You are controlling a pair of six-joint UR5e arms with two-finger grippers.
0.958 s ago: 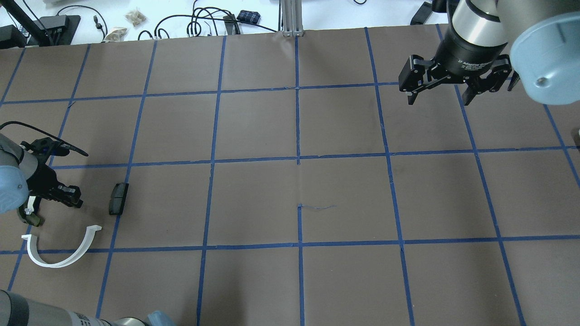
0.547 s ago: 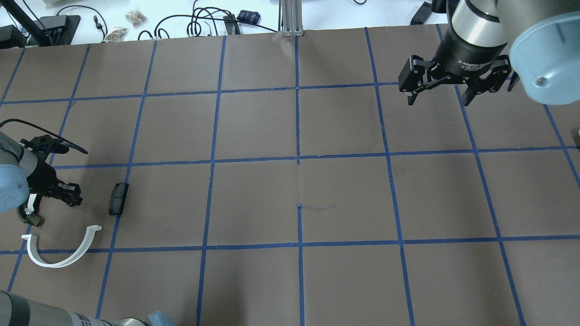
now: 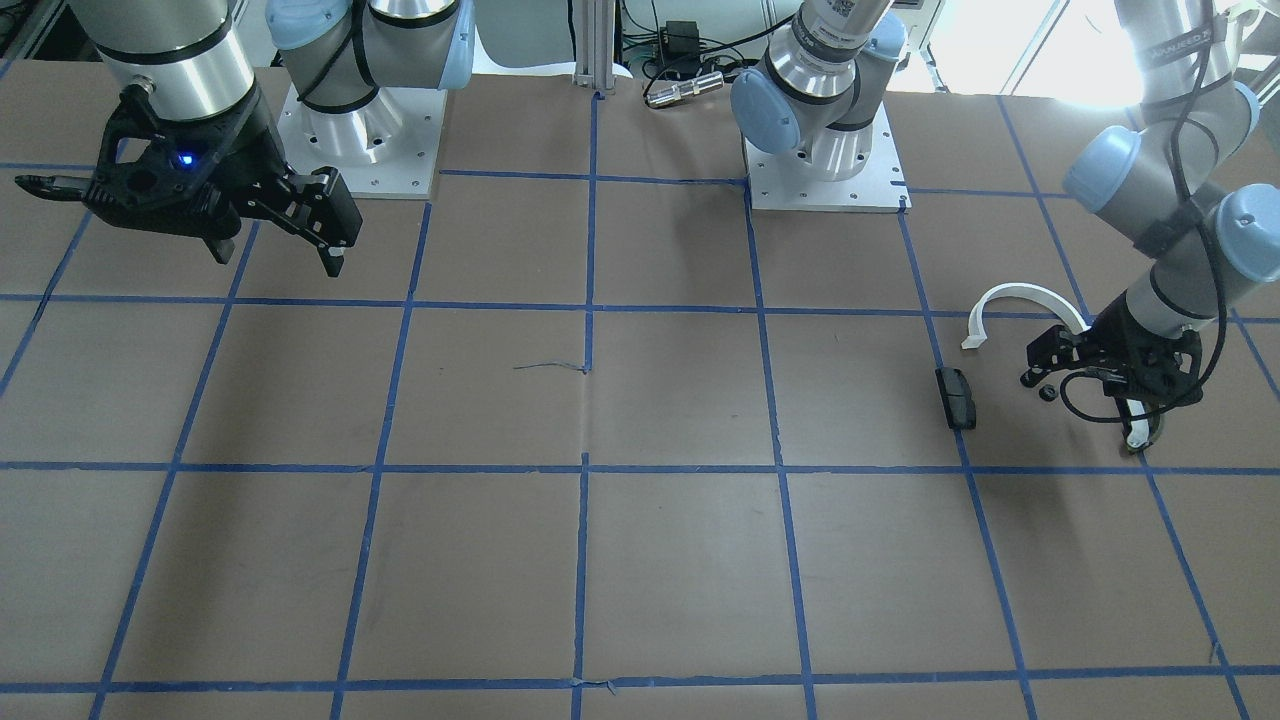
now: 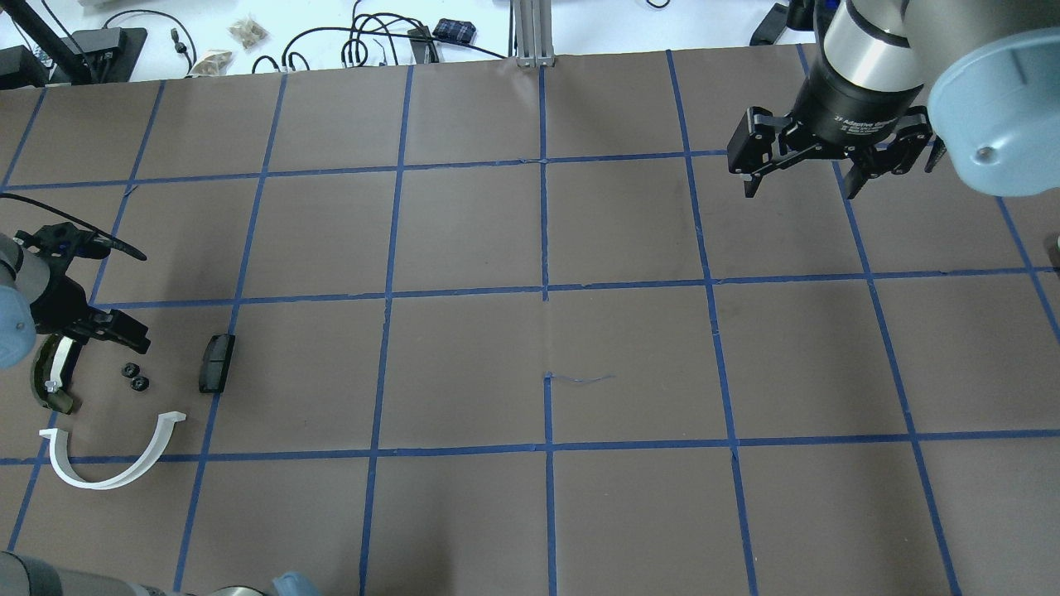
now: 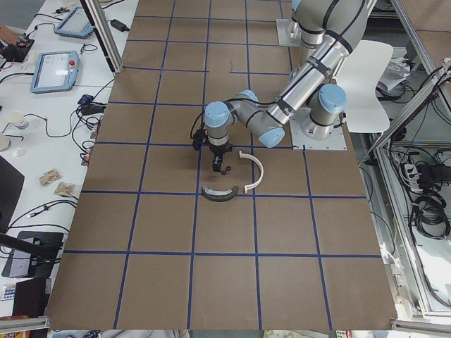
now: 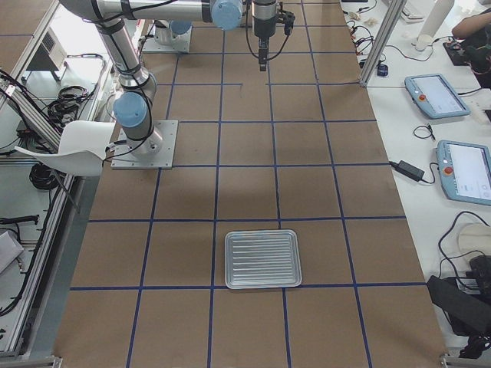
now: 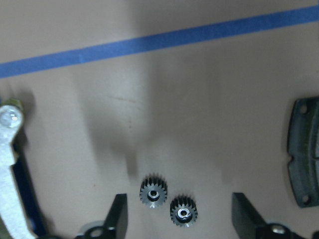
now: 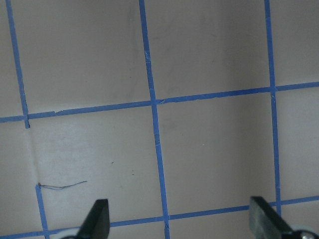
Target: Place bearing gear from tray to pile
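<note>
Left fingers (image 7: 117,219) wide apart over two bearing gears (image 7: 153,191) amid the pile (image 4: 216,362); right fingers (image 8: 99,219) wide too; tray (image 6: 262,259) well apart.

Left claw (image 7: 179,197) agape; right claw (image 8: 179,200) agape

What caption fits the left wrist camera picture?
Two small black toothed gears lie on brown paper between the open fingers.

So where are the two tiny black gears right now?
Overhead view, far left: the two gears lie side by side on the table, between the olive curved piece and the black block.
</note>
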